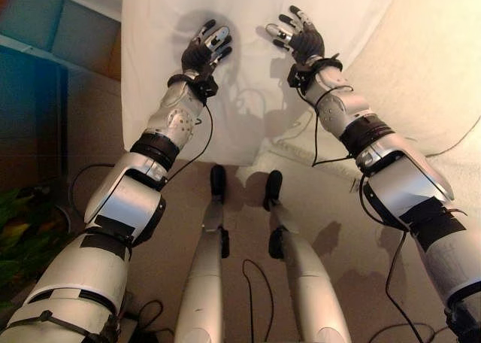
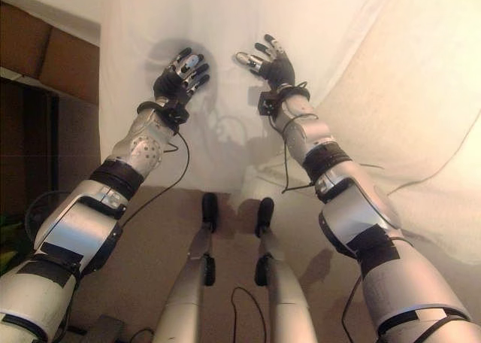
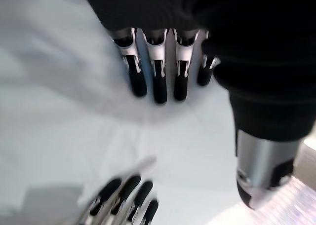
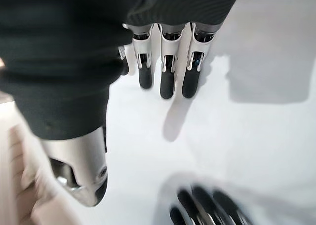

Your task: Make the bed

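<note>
A white sheet (image 1: 248, 72) lies spread over the bed in front of me, its near edge hanging at the bed's end. My left hand (image 1: 204, 51) is stretched out over the sheet, fingers straight and spread, holding nothing. My right hand (image 1: 299, 33) reaches over the sheet beside it, a hand's width to the right, also open. In the left wrist view the left fingers (image 3: 159, 77) point straight at the smooth white sheet (image 3: 59, 126). In the right wrist view the right fingers (image 4: 167, 72) hang just above the sheet (image 4: 247, 136), casting a shadow on it.
A cream blanket (image 1: 428, 80) covers the bed to the right of the sheet and drapes down its side. Beige carpet (image 1: 248, 215) runs below the bed's end. A blue-green panel (image 1: 45, 27) and brown furniture (image 2: 45, 50) stand at the left.
</note>
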Controlling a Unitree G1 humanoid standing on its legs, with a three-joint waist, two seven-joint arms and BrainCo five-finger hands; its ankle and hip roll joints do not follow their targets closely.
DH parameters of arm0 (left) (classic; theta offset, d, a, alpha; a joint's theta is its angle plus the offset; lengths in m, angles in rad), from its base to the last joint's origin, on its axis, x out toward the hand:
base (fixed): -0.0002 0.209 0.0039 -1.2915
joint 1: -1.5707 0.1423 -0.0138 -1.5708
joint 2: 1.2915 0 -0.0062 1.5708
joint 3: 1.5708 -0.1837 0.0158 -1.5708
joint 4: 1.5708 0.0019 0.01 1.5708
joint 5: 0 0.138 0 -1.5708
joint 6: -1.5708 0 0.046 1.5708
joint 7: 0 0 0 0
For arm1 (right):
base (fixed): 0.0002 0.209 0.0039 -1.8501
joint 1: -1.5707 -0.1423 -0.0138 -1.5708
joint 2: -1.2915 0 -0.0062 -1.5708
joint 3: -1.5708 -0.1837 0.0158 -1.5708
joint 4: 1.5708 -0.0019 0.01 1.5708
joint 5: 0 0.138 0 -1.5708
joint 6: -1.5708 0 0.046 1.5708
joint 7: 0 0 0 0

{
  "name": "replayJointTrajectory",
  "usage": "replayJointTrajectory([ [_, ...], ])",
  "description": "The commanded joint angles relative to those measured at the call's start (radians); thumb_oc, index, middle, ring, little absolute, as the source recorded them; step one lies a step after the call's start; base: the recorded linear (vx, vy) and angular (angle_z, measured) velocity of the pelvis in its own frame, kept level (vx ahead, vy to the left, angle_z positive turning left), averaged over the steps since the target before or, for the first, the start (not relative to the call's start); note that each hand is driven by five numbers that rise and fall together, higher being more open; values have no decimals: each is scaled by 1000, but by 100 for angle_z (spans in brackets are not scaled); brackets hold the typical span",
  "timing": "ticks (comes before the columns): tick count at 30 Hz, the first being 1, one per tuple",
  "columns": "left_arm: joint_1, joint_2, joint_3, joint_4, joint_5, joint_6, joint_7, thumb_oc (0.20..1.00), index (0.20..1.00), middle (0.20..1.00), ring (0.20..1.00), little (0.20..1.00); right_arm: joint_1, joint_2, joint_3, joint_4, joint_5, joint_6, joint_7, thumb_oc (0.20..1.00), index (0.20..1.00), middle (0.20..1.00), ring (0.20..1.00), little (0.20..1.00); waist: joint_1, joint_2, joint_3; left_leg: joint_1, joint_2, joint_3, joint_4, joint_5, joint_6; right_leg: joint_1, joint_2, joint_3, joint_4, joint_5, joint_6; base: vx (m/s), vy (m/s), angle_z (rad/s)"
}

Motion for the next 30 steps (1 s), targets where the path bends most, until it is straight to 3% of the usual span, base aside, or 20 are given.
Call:
replayJointTrajectory([
  [1, -68, 13, 16, 65, 14, -9, 41, 1000, 1000, 1000, 1000, 1000, -33, -23, 8, 64, 49, 25, -20, 1000, 1000, 1000, 1000, 1000, 7, 15, 3, -18, -69, 6, 44, -100, -46, -22, -35, 10, -72, 36, 156, 70, -44, 5],
  [10, -17, 61, 50, 180, 84, -19, 140, 1000, 1000, 1000, 1000, 1000, 17, -39, 30, 148, -62, 54, -77, 1000, 1000, 1000, 1000, 1000, 12, 21, 3, -177, -78, -1, 74, -109, -48, -159, -44, 2, -92, 64, 160, 35, -6, 4],
  [17, 162, 49, 208, 211, 85, -37, 211, 1000, 1000, 1000, 1000, 1000, 158, -59, -62, 207, -171, 64, -121, 1000, 1000, 1000, 1000, 1000, 16, 32, 3, -192, -85, -1, 69, -99, -51, -187, -58, -9, -65, 52, 152, -4, 16, 4],
  [21, 362, 17, 333, 179, 104, -41, 211, 1000, 1000, 1000, 1000, 1000, 375, -80, -165, 253, -279, 99, -102, 1000, 1000, 1000, 1000, 1000, 13, 40, 3, -196, -98, 12, 84, -91, -43, -192, -73, -21, -48, 58, 145, -37, 55, 17],
  [22, 396, 7, 341, 173, 109, -43, 211, 1000, 1000, 1000, 1000, 1000, 418, -78, -186, 258, -282, 102, -102, 1000, 1000, 1000, 1000, 1000, 13, 41, 3, -173, -96, 5, 86, -112, -47, -173, -69, -9, -44, 42, 152, -28, 58, 18],
  [25, 462, -12, 376, 176, 132, -36, 207, 1000, 1000, 1000, 1000, 1000, 516, -77, -254, 285, -306, 110, -100, 1000, 1000, 1000, 1000, 1000, 4, 37, 3, -186, -106, 21, 97, -99, -41, -182, -81, -17, -44, 63, 146, -67, 67, 18],
  [29, 624, -58, 420, 187, 184, -22, 199, 1000, 1000, 1000, 1000, 1000, 734, -60, -343, 307, -342, 115, -88, 1000, 1000, 1000, 1000, 1000, -14, 23, 3, -159, -118, 48, 133, -124, -29, -151, -88, -1, -50, 81, 154, -55, 115, 5],
  [30, 665, -70, 429, 194, 193, -17, 198, 1000, 1000, 1000, 1000, 1000, 788, -50, -356, 308, -352, 119, -82, 1000, 1000, 1000, 1000, 1000, -14, 19, 3, -126, -114, 46, 143, -156, -29, -120, -83, 11, -48, 66, 166, -67, 157, -7],
])
